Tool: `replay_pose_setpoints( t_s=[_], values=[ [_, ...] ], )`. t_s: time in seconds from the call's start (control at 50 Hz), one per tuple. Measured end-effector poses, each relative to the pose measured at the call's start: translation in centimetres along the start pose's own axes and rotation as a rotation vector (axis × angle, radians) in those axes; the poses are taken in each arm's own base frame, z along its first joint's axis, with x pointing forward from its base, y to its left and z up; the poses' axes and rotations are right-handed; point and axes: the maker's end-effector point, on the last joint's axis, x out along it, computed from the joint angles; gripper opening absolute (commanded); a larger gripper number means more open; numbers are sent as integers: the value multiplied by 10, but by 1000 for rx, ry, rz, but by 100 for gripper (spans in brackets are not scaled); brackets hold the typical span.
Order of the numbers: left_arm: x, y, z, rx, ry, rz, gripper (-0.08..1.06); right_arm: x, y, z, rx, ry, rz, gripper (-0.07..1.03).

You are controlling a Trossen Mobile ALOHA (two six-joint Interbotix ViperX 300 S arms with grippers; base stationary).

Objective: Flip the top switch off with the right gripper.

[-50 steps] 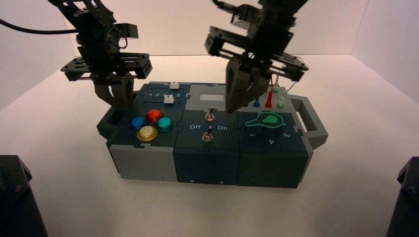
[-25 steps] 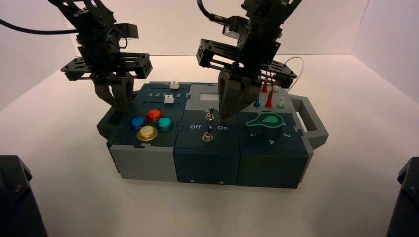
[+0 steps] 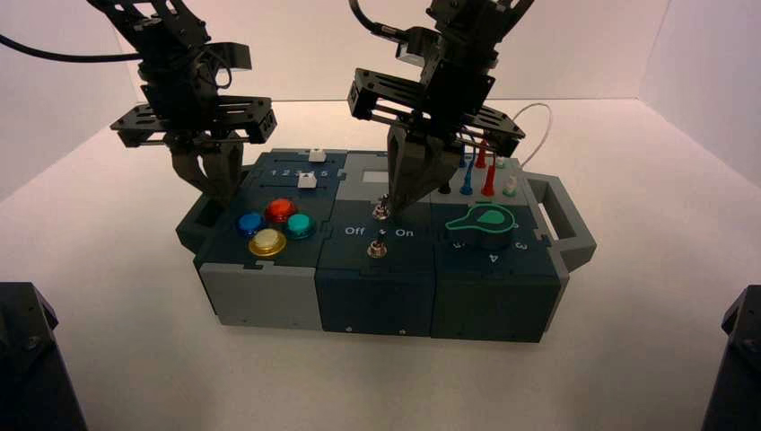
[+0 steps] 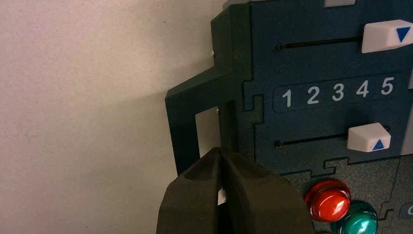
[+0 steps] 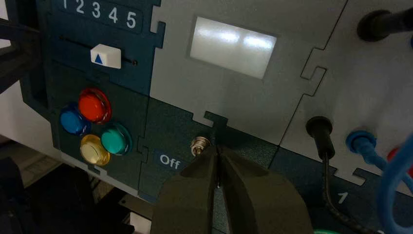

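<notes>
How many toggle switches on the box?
2, both in the middle panel between Off and On: the top switch right beside the right gripper, closed fingertips; the bottom switch nearer the front edge.

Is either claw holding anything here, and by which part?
Nothing is held. The right claw, shut, sits beside the small silver top toggle switch; the left claw, shut, hovers over the dark box's handle.

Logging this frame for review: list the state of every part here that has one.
Tiny silver top toggle switch: beside right end effector's tips; position unclear.
Black right end effector: shut, beside that switch.
Black left end effector: shut, over the box's left handle.
White lower slider tab: near 4.
</notes>
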Motion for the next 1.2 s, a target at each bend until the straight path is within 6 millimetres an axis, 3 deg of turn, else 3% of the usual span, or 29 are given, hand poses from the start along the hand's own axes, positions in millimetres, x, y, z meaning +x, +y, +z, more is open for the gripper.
replay_pose_setpoints(
  t_s=[1.2],
  values=[
    [-1, 0, 1, 2, -3, -1, -3, -2, 4, 0, 0, 30, -3, -2]
  ],
)
